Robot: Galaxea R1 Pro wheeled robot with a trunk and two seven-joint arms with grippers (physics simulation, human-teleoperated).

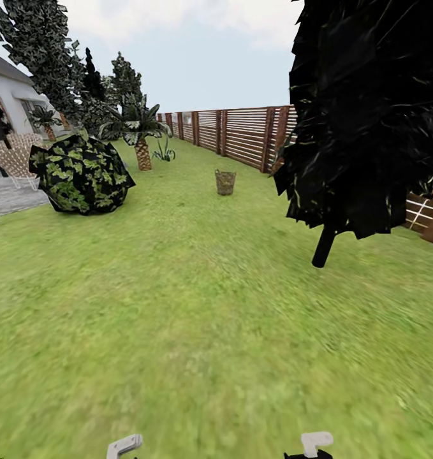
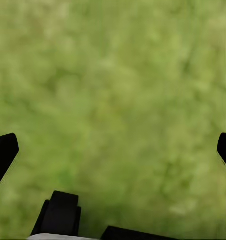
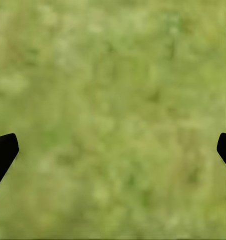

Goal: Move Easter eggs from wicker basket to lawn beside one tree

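Observation:
The wicker basket (image 1: 226, 182) stands far ahead on the lawn (image 1: 197, 306), near the fence. Its inside is hidden from here, so the three Easter eggs are out of sight. A tall tree (image 1: 37, 48) with dark foliage flecked white rises at the far left by the house. My left gripper (image 2: 113, 150) is open above bare grass, its dark fingertips (image 2: 4, 150) wide apart. My right gripper (image 3: 113, 150) is open too, over grass, holding nothing. White arm parts (image 1: 124, 446) peek in at the head view's bottom edge.
An all-black tree (image 1: 363, 115) with a black trunk stands close on the right. A round dark bush (image 1: 81, 172) sits at left, a small palm (image 1: 141, 137) behind it. The brown slat fence (image 1: 242, 134) runs along the right. A white house (image 1: 12, 89) and patio are far left.

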